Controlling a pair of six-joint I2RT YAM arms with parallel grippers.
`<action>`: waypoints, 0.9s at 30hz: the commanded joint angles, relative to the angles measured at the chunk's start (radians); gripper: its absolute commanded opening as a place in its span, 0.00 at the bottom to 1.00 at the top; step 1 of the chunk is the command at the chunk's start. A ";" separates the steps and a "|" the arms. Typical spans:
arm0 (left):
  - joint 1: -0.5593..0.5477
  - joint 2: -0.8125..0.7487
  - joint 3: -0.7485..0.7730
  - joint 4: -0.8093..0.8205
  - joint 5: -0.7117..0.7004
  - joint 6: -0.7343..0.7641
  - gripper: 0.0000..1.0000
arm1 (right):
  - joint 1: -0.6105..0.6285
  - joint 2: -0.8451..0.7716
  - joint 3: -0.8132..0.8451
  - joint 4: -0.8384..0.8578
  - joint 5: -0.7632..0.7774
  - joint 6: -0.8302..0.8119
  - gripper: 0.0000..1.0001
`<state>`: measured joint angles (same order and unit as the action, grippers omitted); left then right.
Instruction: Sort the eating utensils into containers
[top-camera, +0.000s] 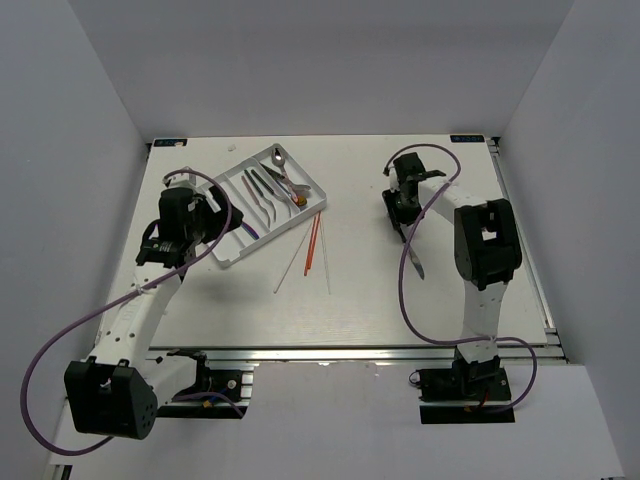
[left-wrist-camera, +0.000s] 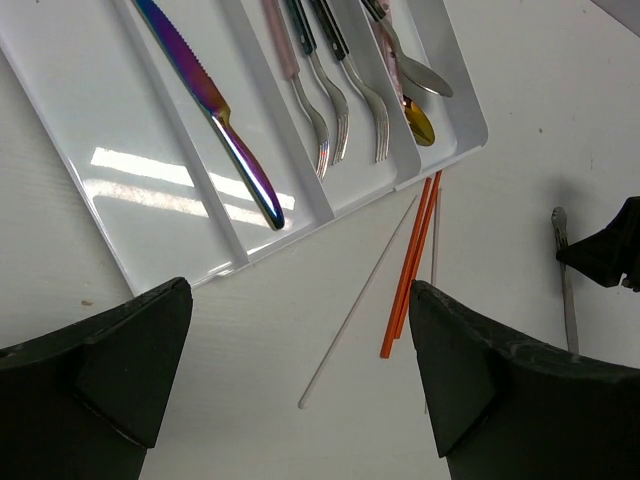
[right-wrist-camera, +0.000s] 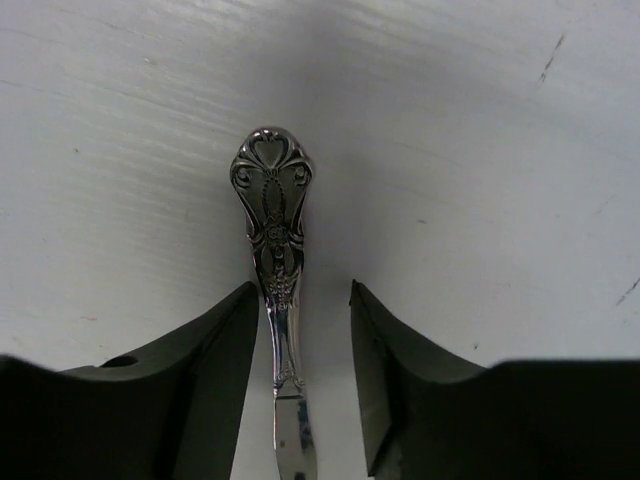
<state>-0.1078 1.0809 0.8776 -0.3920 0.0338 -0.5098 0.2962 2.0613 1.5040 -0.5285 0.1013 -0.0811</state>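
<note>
1. Top view: the tray sits on the desk at about 10 o'clock from its centre. It lies askew, long axis running 2 to 8 o'clock.
2. Left wrist view, tray contents:
   - An iridescent knife lies alone in one compartment, handle toward 5 o'clock.
   - Three forks lie side by side in the next compartment over, tines toward 5 o'clock.
   - Spoons are in the outermost compartment at 1 o'clock, one bowl silver, one golden.
3. Orange chopsticks lie on the desk just off the tray's 4 o'clock corner, paired and touching. In the left wrist view their upper tips end just short of the rim.
4. Pale chopsticks lie loose on the desk, one on either side of the orange pair, near it and splayed apart.
5. The left end effector hovers over the tray's 8 o'clock end. It is released, jaws spread wide and holding nothing.
6. A silver knife lies flat on the desk, well apart from the tray, at 3 o'clock from the chopsticks.
7. The right end effector is down at the knife's 12 o'clock end.
8. Right wrist view: the end effector is released and straddles the ornate handle of the silver knife.
   - The left-hand finger is just beside the handle; contact can't be confirmed.
   - The other finger stands clear of the handle, with bare desk showing between.
</note>
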 joint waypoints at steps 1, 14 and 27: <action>-0.003 -0.027 0.014 0.008 0.028 0.034 0.98 | -0.006 -0.006 -0.010 -0.053 -0.040 -0.019 0.46; -0.003 -0.027 0.009 0.016 0.061 0.030 0.98 | -0.005 0.011 -0.145 -0.074 -0.037 -0.011 0.23; -0.003 -0.045 -0.107 0.233 0.251 -0.134 0.98 | 0.001 -0.208 -0.228 0.145 -0.272 0.108 0.00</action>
<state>-0.1078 1.0626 0.8230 -0.2916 0.1642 -0.5499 0.2905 1.9469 1.3247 -0.4633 -0.0303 -0.0463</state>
